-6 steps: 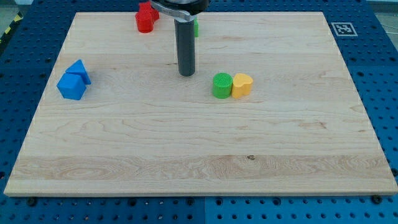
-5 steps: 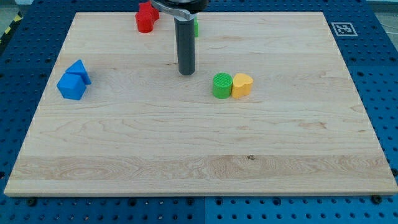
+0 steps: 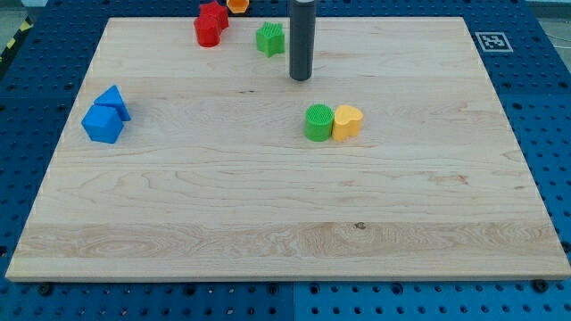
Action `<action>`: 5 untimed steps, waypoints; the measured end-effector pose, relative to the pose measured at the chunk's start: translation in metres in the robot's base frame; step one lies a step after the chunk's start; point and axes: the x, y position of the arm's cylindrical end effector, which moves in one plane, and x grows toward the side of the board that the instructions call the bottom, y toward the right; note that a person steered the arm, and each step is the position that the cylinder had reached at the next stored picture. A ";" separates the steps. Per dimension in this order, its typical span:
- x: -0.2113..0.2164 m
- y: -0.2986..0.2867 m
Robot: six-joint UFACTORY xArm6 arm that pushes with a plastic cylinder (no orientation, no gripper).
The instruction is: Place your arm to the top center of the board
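My tip (image 3: 301, 78) rests on the wooden board (image 3: 285, 205) near the view's top centre, on the end of a dark upright rod. A green star-like block (image 3: 270, 38) lies just left of the rod, apart from it. A green cylinder (image 3: 318, 122) and a yellow rounded block (image 3: 347, 121) sit touching each other below and slightly right of the tip.
Two red blocks (image 3: 210, 24) sit at the top, left of centre, with an orange block (image 3: 237, 4) at the top edge. Two blue blocks (image 3: 106, 115) touch at the view's left. A marker tag (image 3: 492, 40) lies off the board's top right corner.
My tip has moved up and to the right, from left of the green cylinder toward the top centre. The green star-like block is now uncovered. No block has moved.
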 end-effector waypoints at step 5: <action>-0.118 -0.033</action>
